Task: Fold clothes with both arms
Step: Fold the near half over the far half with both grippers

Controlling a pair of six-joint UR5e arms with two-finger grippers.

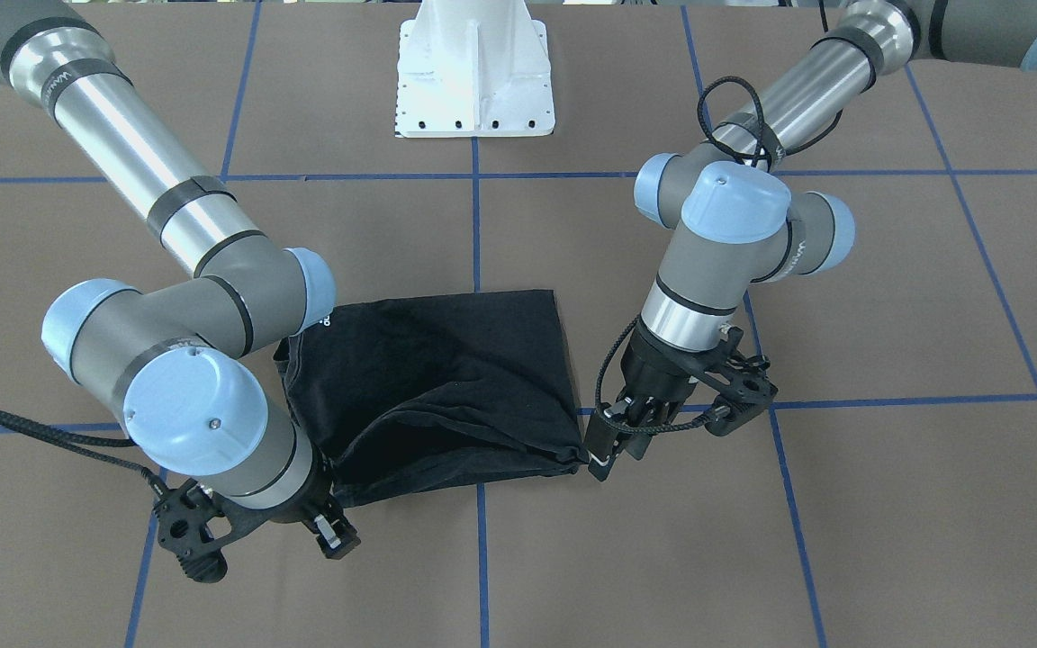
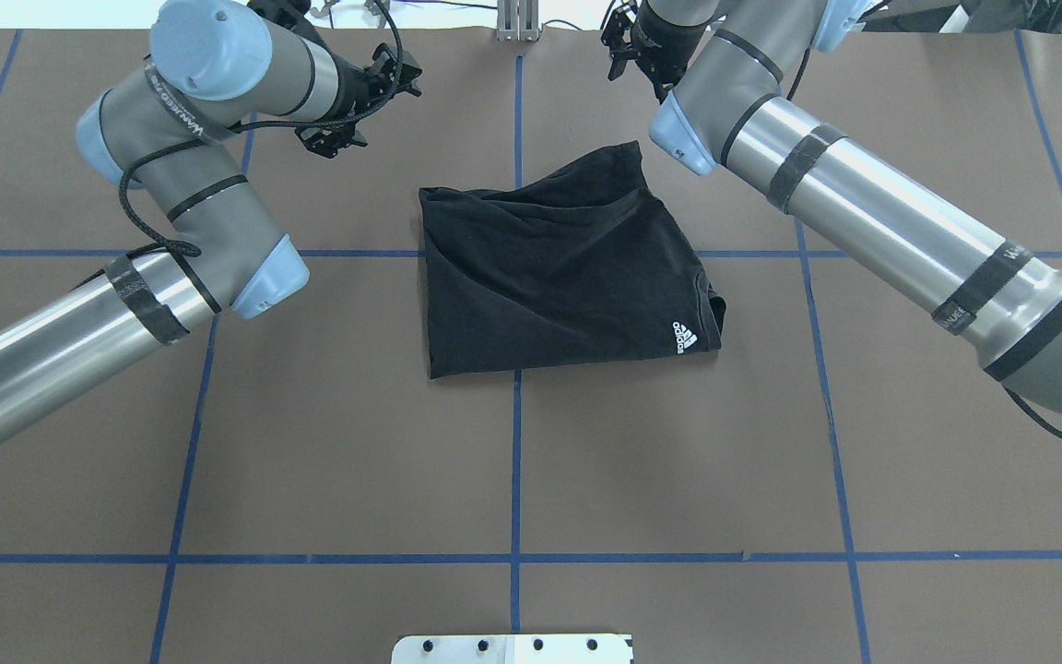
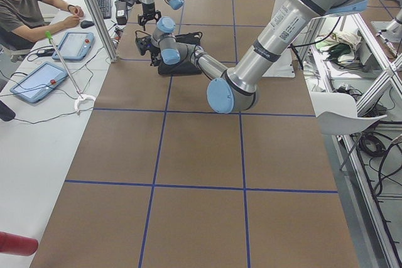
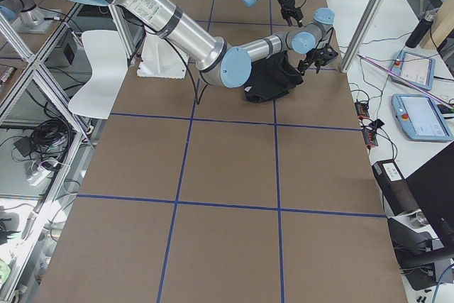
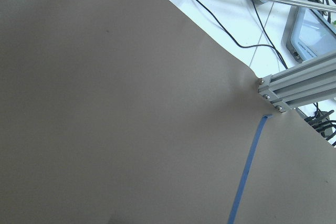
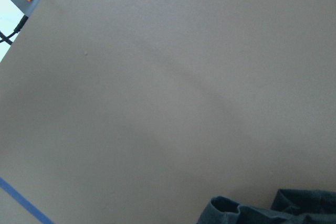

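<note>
We see the black T-shirt (image 2: 563,267) lying folded in a rough square at the table's (image 2: 328,443) middle, white logo facing up. The left gripper (image 1: 607,445) sits at its far corner with fingers wide apart, not pinching the fabric. The right gripper's (image 1: 325,526) jaws stand wide open.

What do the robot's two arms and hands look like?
Both arms, left and right, are shiny silver tubes with grey elbows, light blue round caps and black bands. Braided black cables loop along them. Each ends in a black hand, left and right, with thin fingers.
</note>
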